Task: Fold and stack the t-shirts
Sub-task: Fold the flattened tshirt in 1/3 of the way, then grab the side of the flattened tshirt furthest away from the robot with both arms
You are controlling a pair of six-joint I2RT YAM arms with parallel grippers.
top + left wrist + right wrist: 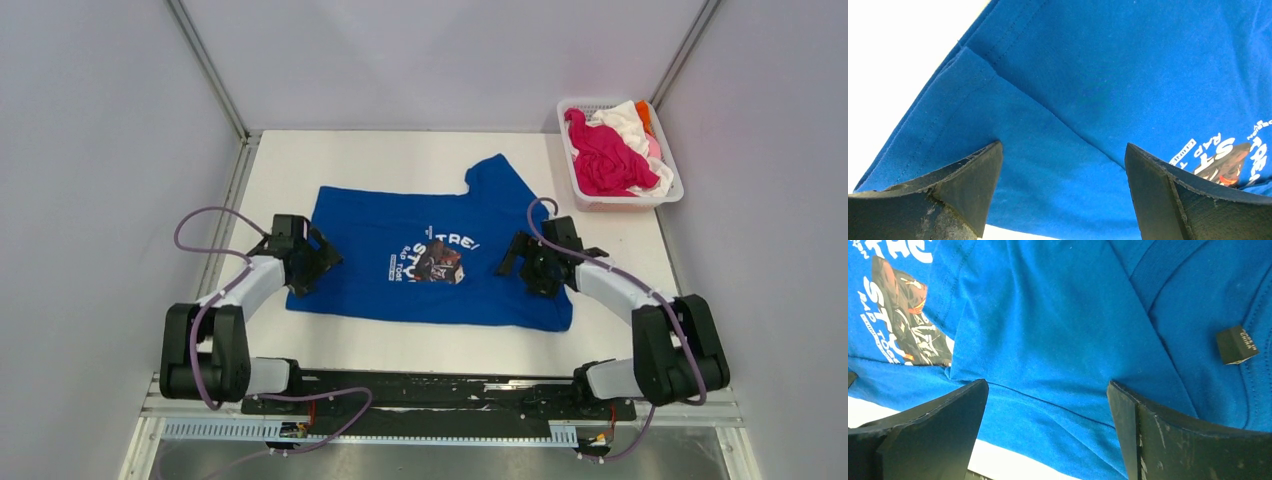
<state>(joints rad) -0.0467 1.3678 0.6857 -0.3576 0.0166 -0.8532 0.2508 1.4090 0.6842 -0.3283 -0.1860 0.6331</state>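
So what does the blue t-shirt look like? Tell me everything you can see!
The royal blue t-shirt is soft cloth, lying flat on the white table, partly folded, one sleeve poking out on the far side. A flap covers part of its chest print with white letters. A small black neck label shows. The left end effector and right end effector, both open, press on its two ends.

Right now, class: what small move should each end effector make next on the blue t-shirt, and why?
Probably keep both open and pressed down, and drag the shirt toward the front. The left end effector and right end effector press open on the blue t-shirt, a fold line between each pair of fingers.
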